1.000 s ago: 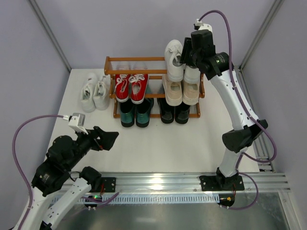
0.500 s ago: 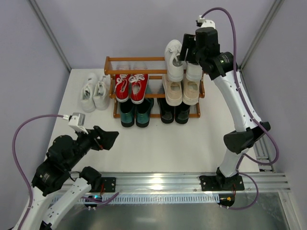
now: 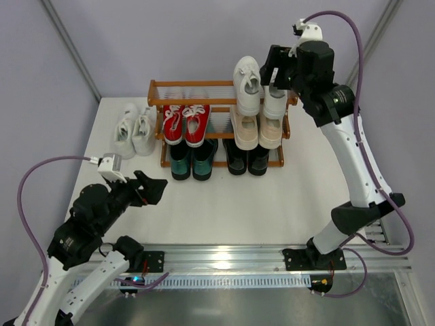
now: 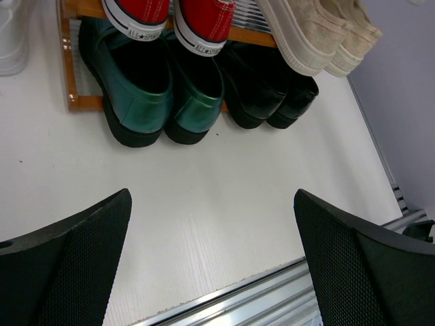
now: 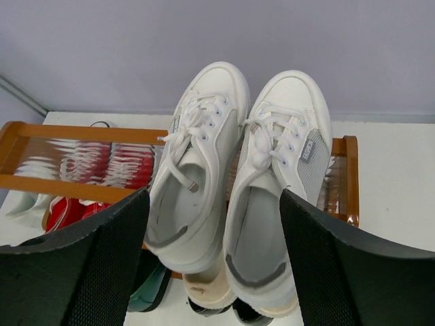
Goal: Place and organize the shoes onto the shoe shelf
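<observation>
Shoes: twelve, six pairs.
Shoe shelf (image 3: 183, 84), upper centre: top white sneakers (image 3: 248, 85); middle red sneakers (image 3: 183, 122), beige sneakers (image 3: 258, 129); bottom green loafers (image 3: 192, 161), black loafers (image 3: 247, 159).
Table (image 3: 224, 204): second white pair (image 3: 134, 129), left of shelf.
Right gripper (image 3: 275, 70): above top pair, fingers apart, empty.
Left gripper (image 3: 155, 190): lower left, fingers wide apart, empty.

Looking down past the left gripper (image 4: 212, 197), fingers (image 4: 75, 265) spread wide over bare white table (image 4: 204, 163). Beyond, at the foot of the shelf (image 4: 66, 64): green loafers (image 4: 163, 95) left, black loafers (image 4: 268, 95) just beside them, right. Overhanging above: red sneakers (image 4: 173, 17) and beige sneakers (image 4: 312, 34). At far left, part of a white shoe (image 4: 10, 41).
</observation>
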You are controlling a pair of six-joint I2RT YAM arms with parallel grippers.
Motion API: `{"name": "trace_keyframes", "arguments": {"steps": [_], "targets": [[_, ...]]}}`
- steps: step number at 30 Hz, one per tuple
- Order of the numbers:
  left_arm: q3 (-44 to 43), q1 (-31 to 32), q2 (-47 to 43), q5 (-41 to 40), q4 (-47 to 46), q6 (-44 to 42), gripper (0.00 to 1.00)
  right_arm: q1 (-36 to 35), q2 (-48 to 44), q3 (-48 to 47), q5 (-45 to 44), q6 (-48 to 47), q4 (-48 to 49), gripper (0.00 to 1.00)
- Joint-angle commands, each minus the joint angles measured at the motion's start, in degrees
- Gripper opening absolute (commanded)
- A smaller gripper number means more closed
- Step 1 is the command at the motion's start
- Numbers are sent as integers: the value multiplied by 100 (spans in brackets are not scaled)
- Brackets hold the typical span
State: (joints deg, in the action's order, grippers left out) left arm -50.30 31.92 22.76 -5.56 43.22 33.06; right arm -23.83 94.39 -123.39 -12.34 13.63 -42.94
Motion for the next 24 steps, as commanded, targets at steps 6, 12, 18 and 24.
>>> {"name": "trace_keyframes", "arguments": {"steps": [6,12,18,24], "targets": [[-875,16,1027,-1776,-112,-124,100,-332,-2950,2239,-93,-299,1814,83],[-1210,-133,1940,-2810,292,-168,100,-341,-4321,3505,-128,-282,1596,100],[-921,-1950,2601,-642,29,7,100,-350,-5237,4270,38,-212,1087,100],[-717,-4043,3365,529,-568,165,100,-341,-5949,4954,468,-53,708,100]]}}
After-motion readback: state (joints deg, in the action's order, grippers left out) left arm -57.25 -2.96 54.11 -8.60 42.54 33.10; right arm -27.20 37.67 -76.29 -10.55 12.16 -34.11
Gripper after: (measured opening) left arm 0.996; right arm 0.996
